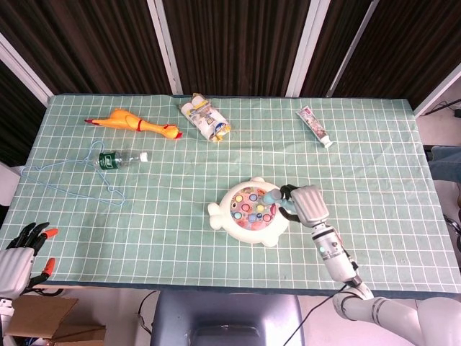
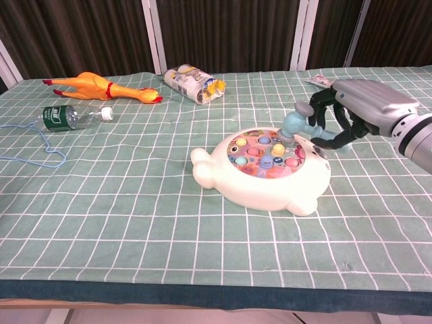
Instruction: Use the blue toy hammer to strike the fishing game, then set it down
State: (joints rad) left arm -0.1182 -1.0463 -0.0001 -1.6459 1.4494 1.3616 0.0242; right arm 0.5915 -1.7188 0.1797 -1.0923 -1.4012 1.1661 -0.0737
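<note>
The white fish-shaped fishing game (image 1: 248, 213) (image 2: 260, 170), with coloured pieces on its round top, lies at the table's middle front. My right hand (image 1: 305, 204) (image 2: 352, 111) grips the blue toy hammer (image 1: 274, 197) (image 2: 299, 123) by its handle, just right of the game. The hammer's head rests against the right edge of the game's coloured top. My left hand (image 1: 18, 249) hangs off the table's front left corner, fingers apart, holding nothing; the chest view does not show it.
A rubber chicken (image 1: 133, 123) (image 2: 101, 86), a small plastic bottle (image 1: 119, 158) (image 2: 71, 116) and a blue wire hanger (image 1: 68, 169) lie at the left. A snack bag (image 1: 205, 119) (image 2: 194, 82) sits at the back middle, a tube (image 1: 315, 126) at the back right.
</note>
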